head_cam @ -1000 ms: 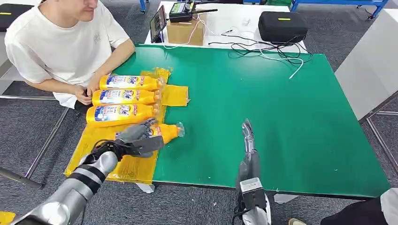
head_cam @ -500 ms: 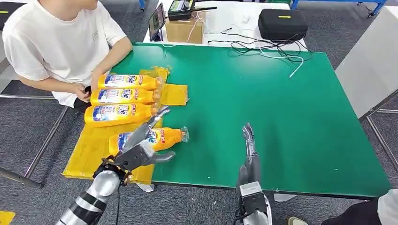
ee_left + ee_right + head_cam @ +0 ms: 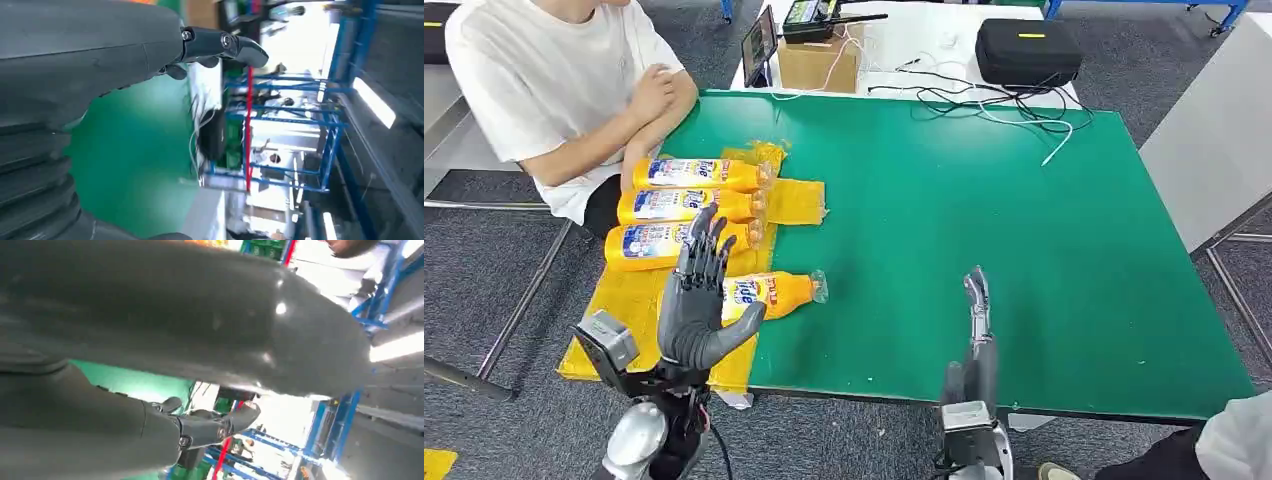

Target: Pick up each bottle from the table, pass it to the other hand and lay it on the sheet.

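Observation:
Several yellow bottles lie on their sides on the yellow sheet [image 3: 624,310] at the table's left. The nearest bottle [image 3: 769,293] lies with its neck over the sheet's edge on the green table [image 3: 984,220]. Farther back lie three more, the first [image 3: 649,243], a second [image 3: 679,206] and a third [image 3: 699,174]. My left hand [image 3: 699,295] is raised above the sheet's near part, fingers spread and pointing up, holding nothing. In the left wrist view that hand [image 3: 90,65] has nothing in it. My right hand [image 3: 976,325] stands edge-on over the table's near edge, fingers straight, empty.
A person in a white shirt [image 3: 554,80] sits at the table's left, arms folded by the far bottles. Behind the table a white desk carries a cardboard box [image 3: 819,65], a black case [image 3: 1027,52] and cables [image 3: 1004,105]. A second person's sleeve [image 3: 1239,440] is at the near right.
My left hand let go of the nearest bottle, which now lies on the sheet, then rose with fingers spread. The right hand drew back slightly. The person folded their arms.

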{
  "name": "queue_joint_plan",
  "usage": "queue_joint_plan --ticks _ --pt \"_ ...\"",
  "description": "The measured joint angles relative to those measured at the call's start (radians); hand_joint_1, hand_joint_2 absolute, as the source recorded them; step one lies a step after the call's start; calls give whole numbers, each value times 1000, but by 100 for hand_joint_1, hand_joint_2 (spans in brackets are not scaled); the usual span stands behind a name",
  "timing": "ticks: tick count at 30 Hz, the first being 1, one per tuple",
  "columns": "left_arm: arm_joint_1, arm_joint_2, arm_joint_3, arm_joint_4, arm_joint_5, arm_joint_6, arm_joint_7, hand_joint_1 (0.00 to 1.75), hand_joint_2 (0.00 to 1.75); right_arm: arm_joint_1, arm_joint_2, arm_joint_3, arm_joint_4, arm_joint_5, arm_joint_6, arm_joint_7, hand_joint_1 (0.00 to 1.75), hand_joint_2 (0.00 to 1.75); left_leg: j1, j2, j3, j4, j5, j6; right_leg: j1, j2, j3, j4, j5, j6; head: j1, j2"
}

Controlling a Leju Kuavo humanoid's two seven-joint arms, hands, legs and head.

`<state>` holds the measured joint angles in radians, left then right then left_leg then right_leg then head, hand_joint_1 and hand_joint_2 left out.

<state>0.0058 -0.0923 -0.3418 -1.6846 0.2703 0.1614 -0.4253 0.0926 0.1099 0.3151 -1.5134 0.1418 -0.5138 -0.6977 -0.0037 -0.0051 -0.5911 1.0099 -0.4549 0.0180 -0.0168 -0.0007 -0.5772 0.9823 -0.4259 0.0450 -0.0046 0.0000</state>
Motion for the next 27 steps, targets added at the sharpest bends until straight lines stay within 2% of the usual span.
queue_joint_plan --ticks 2,5,13,14,19,20,23,24,25,27 --pt "50 -18 0 -12 31 29 -2 0 175 18 5 -6 -32 -70 40 0 0 0 0 1 0 0 -1 1 0 0 -1 0 0 0 0 0" --pt "108 -40 -4 -13 46 55 -18 0 175 40 21 -24 -58 -90 58 0 0 0 0 1 0 0 -1 1 0 0 -1 0 0 0 0 0" --pt "141 -61 -12 -8 67 92 2 0 175 53 45 -52 -77 -114 59 5 0 0 0 1 0 0 0 1 0 0 -1 0 0 0 0 0" --pt "145 -61 -15 -3 67 109 -1 0 0 53 52 -58 -76 -131 52 21 0 0 0 1 0 0 0 1 0 0 -1 0 0 0 0 0" --pt "160 -58 -49 40 38 243 -44 0 0 45 95 -83 -48 -115 -114 163 0 0 0 1 0 0 0 1 0 0 -1 0 0 0 0 0" --pt "162 -58 -56 47 36 260 -47 0 175 38 101 -85 -26 -109 -151 180 0 0 0 1 0 0 0 1 0 0 -1 0 0 0 0 0" --pt "160 -59 -77 63 17 294 -67 0 175 28 123 -89 25 -160 -169 153 0 0 0 0 0 0 0 1 0 0 -1 0 0 0 0 0" --pt "160 -61 -83 68 12 298 -76 0 175 28 124 -86 30 -173 -158 174 0 0 0 0 -1 0 0 1 0 0 -1 0 0 0 0 0" --pt "160 -61 -87 70 14 291 -82 0 175 28 122 -79 30 -180 -139 203 0 175 0 0 -1 0 0 1 0 0 -1 0 0 0 0 0" --pt "160 -58 -98 73 33 225 -101 0 175 35 106 -55 24 -193 -29 233 0 175 0 1 -1 0 0 1 0 0 -1 0 0 0 0 0"
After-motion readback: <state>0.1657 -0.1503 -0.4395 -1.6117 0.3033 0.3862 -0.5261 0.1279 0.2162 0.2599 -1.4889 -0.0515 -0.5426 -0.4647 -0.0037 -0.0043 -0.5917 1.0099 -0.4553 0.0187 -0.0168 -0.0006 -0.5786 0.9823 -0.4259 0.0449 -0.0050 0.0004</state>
